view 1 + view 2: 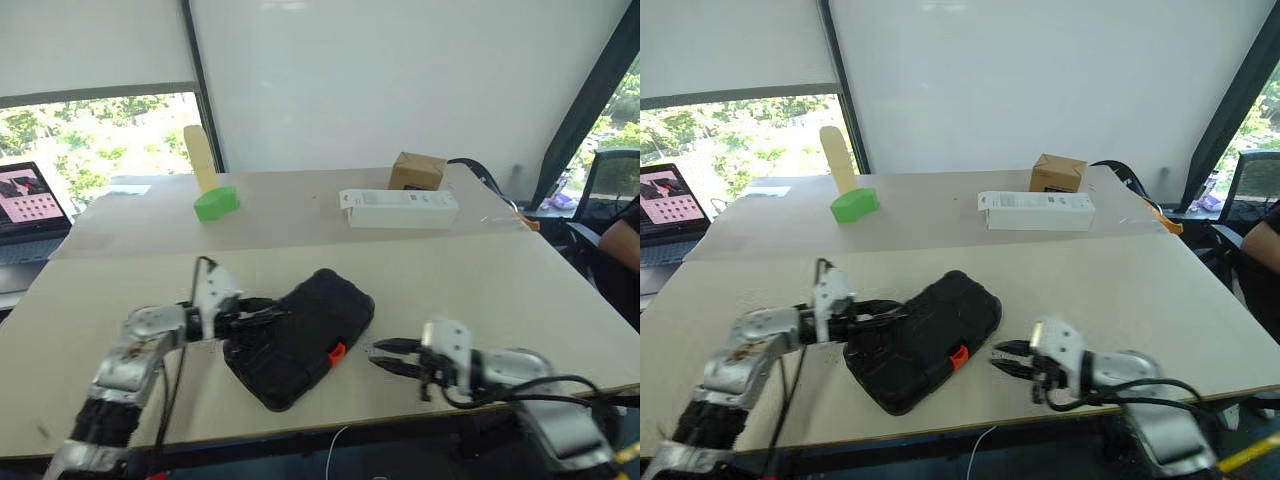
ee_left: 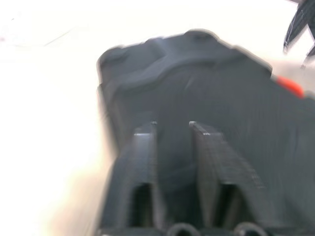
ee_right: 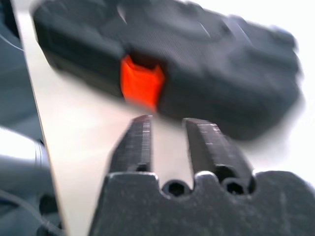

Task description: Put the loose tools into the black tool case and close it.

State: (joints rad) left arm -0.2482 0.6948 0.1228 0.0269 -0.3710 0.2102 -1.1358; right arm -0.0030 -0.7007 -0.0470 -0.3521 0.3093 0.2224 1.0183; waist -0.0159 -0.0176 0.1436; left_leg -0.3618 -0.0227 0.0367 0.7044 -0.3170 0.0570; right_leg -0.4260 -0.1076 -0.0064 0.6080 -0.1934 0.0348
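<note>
The black tool case [image 1: 305, 335] lies shut and flat on the table near the front edge, its orange latch [image 1: 337, 351] facing my right side. My left gripper [image 1: 272, 316] hovers at the case's left edge, fingers [image 2: 147, 147] parted, nothing between them. My right gripper [image 1: 380, 356] is a short way right of the latch [image 3: 141, 81], apart from the case, its fingers [image 3: 135, 142] parted and empty. The loose tools are out of view.
A white oblong box [image 1: 398, 208], a brown cardboard box [image 1: 416, 171], a green object [image 1: 216, 203] and a tall yellow piece [image 1: 200, 157] stand at the back. A laptop [image 1: 30, 205] sits far left. A person's arm [image 1: 618, 240] shows at the right edge.
</note>
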